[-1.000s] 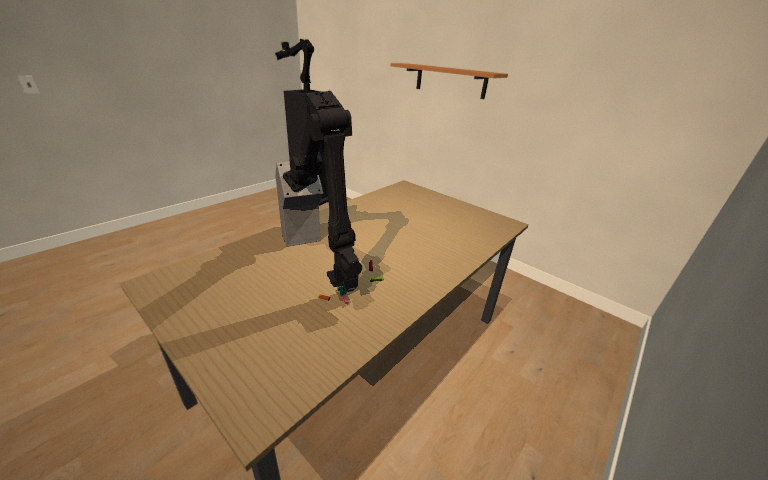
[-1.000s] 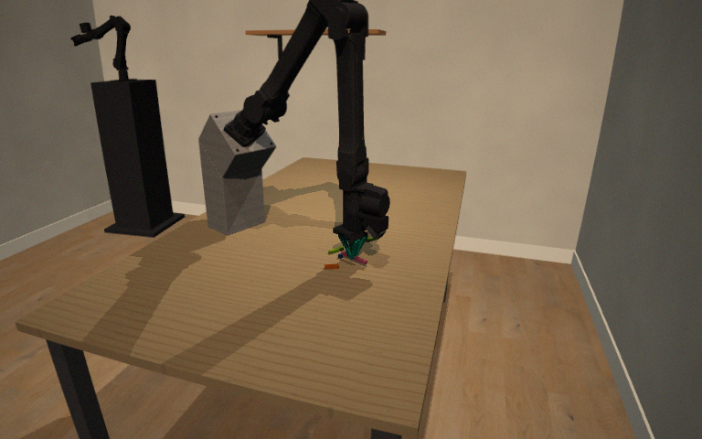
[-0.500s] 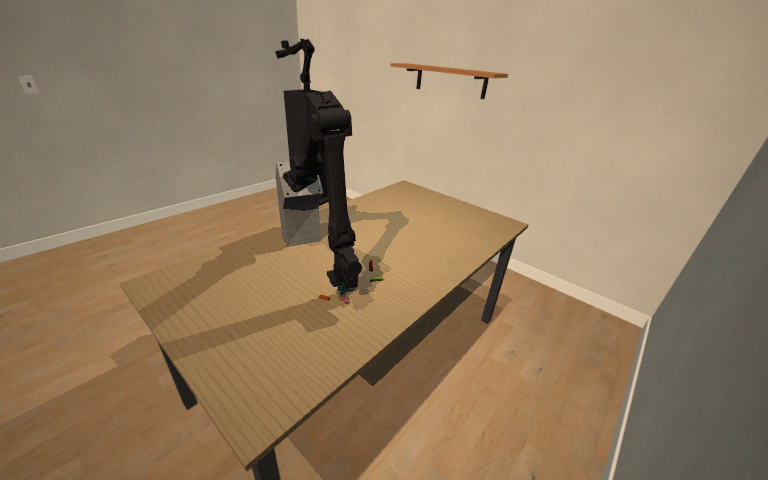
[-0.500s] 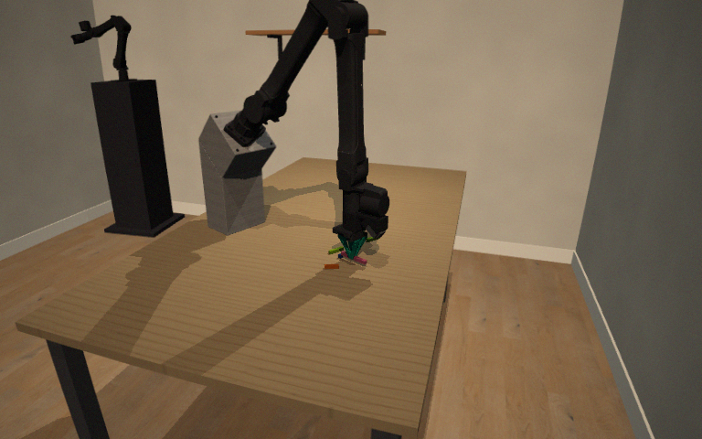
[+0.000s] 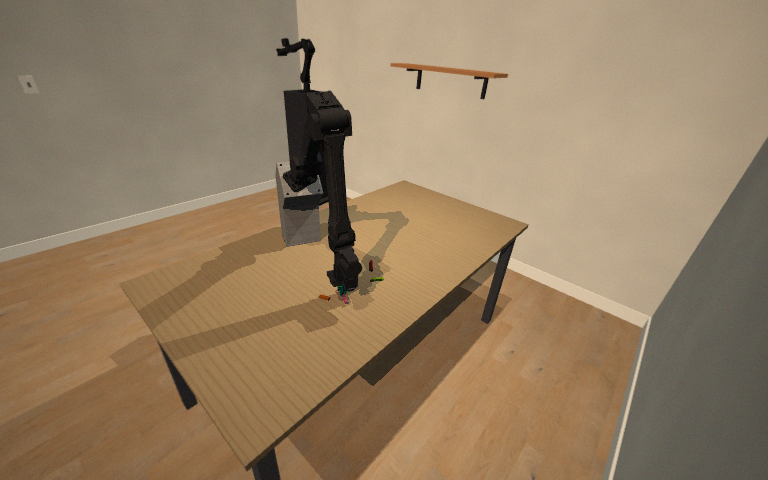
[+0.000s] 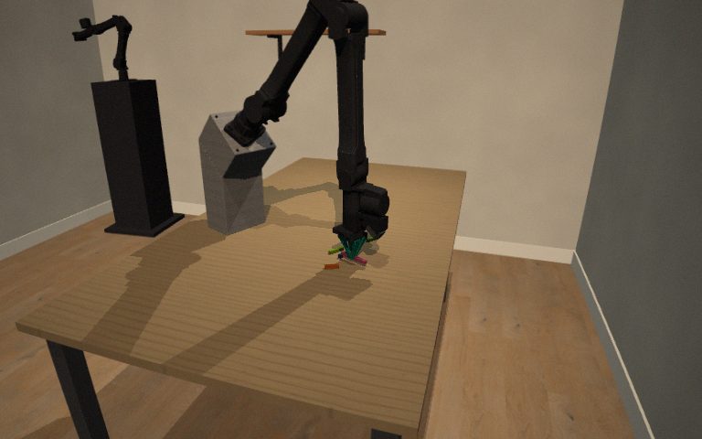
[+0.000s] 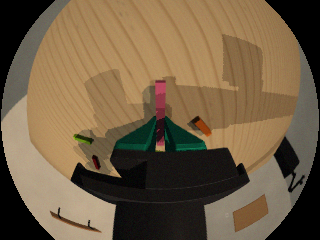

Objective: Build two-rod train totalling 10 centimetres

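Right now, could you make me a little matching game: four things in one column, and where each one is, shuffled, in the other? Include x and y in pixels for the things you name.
1. long pink rod (image 5: 345, 299) (image 6: 357, 260) (image 7: 160, 97)
2. short orange rod (image 5: 323, 297) (image 6: 332, 266) (image 7: 203, 127)
3. small dark red rod (image 5: 370, 264) (image 7: 96, 162)
4. brown wooden shelf (image 5: 450, 70) (image 6: 259, 32) (image 7: 75, 222)

A. on the wall
B. right of the green fingers (image 5: 342, 289) (image 6: 345, 243), wrist view
C. between the fingers
D. left of the fingers, wrist view

Pairs: 1-C, 2-B, 3-D, 4-A

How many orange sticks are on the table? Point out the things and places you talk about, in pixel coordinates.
1 that I can see. The orange stick (image 5: 323, 297) (image 6: 332, 266) (image 7: 203, 126) lies beside the pink stick (image 5: 345, 300) (image 6: 360, 261) (image 7: 160, 95) in the gripper (image 5: 342, 292) (image 6: 352, 257) (image 7: 160, 120). The gripper might hide more.
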Tool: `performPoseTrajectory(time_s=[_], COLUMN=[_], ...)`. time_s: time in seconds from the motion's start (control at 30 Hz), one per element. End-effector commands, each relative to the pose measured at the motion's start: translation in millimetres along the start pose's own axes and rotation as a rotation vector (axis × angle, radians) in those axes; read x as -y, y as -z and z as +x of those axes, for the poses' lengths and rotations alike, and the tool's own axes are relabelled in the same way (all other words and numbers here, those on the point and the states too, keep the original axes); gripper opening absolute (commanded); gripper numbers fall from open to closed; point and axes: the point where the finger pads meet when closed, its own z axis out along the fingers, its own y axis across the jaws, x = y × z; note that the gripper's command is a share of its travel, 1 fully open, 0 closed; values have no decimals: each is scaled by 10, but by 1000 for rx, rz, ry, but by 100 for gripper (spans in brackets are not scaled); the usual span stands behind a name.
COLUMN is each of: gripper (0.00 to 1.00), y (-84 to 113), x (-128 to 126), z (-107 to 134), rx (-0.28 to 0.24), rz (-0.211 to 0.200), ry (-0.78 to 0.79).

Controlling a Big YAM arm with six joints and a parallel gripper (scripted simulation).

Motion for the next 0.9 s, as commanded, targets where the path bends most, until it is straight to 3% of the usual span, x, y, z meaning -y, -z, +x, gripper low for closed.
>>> performPoseTrajectory(time_s=[0.0, 0.87], gripper=[4, 4], y=[21, 20], x=[-36, -53], z=[-42, -44], rx=[17, 15], rz=[-5, -6], ry=[15, 17])
